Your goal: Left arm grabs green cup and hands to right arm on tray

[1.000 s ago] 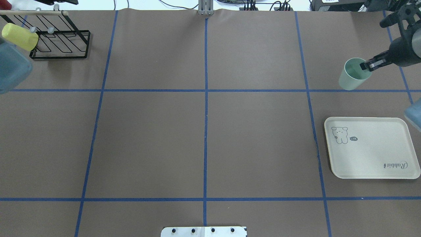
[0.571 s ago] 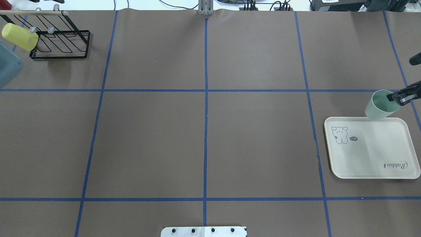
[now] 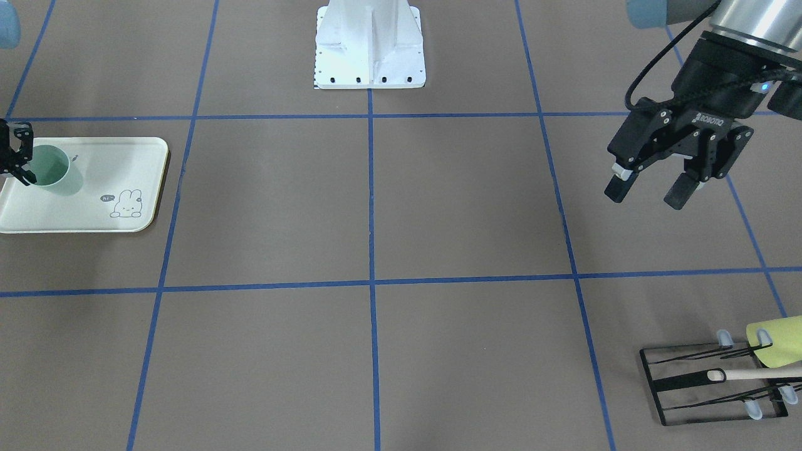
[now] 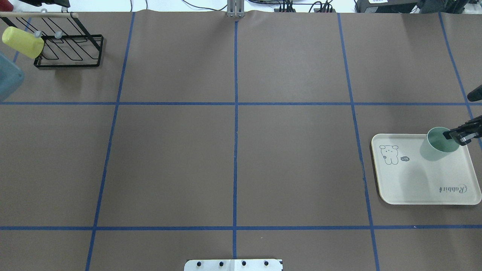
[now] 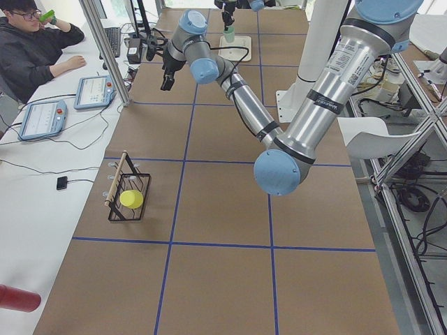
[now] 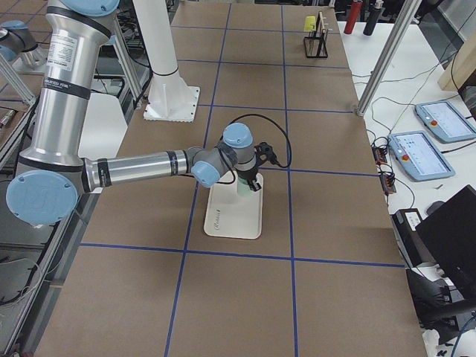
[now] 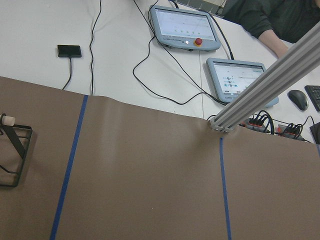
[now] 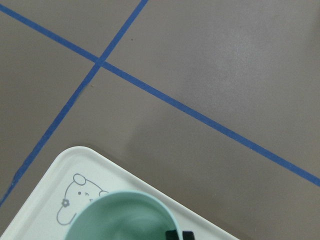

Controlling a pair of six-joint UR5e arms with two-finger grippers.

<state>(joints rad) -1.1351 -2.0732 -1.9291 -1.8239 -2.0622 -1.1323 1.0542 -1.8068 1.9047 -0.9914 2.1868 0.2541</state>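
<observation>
The pale mint-green cup [image 4: 438,145] hangs upright over the far part of the cream tray [image 4: 421,184]. My right gripper [image 4: 456,137] is shut on the cup's rim, one finger inside and one outside. I cannot tell whether the cup touches the tray. In the front-facing view the cup [image 3: 53,169] is over the tray [image 3: 81,219] with the right gripper [image 3: 24,166] at the frame's left edge. The right wrist view shows the cup's rim [image 8: 125,212] and the tray's corner [image 8: 45,197]. My left gripper [image 3: 648,188] is open and empty, high above the table, far from the cup.
A black wire rack [image 4: 69,51] with a yellow-green cup [image 4: 22,41] on a peg stands at the far left corner. The robot's white base [image 3: 369,47] is at the near middle edge. An operator [image 5: 35,49] and tablets are beyond the far edge.
My right gripper has carried the green cup toward the robot, from beyond the blue tape line to over the tray. The left arm has drawn back further out of the overhead view.
</observation>
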